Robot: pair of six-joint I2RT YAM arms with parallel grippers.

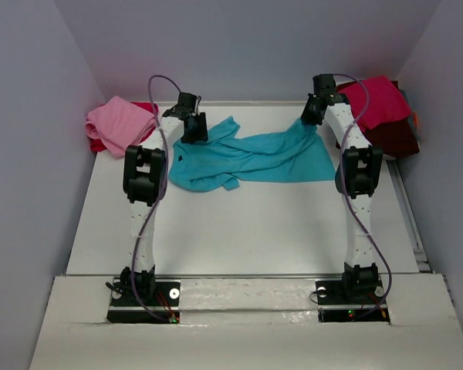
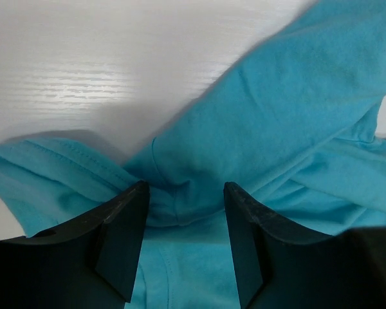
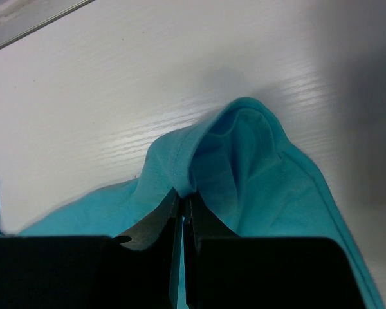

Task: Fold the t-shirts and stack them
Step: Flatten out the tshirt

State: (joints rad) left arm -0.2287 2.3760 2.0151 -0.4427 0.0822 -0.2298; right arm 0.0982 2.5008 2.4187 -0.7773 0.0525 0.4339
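Got the right fingers (image 3: pixel 183 201) clamped tight on the turquoise t-shirt (image 1: pixel 270 158) – and the left fingers (image 2: pixel 140 199) parted wide around a bunched fold of it on the desk (image 1: pixel 239 231).

This looks like a robot test booth in a lab; plain white walls (image 1: pixel 247 46) close in a white table (image 1: pixel 239 231), one beyond both pincers, one outward of the left pincer (image 1: pixel 193 137), one outward of the right pincer (image 1: pixel 309 120); well nearer than the pincers, two robot arms (image 1: pixel 143 200) stand bolted on black base plates (image 1: pixel 143 304); loose cables (image 1: pixel 163 76) loop along them.
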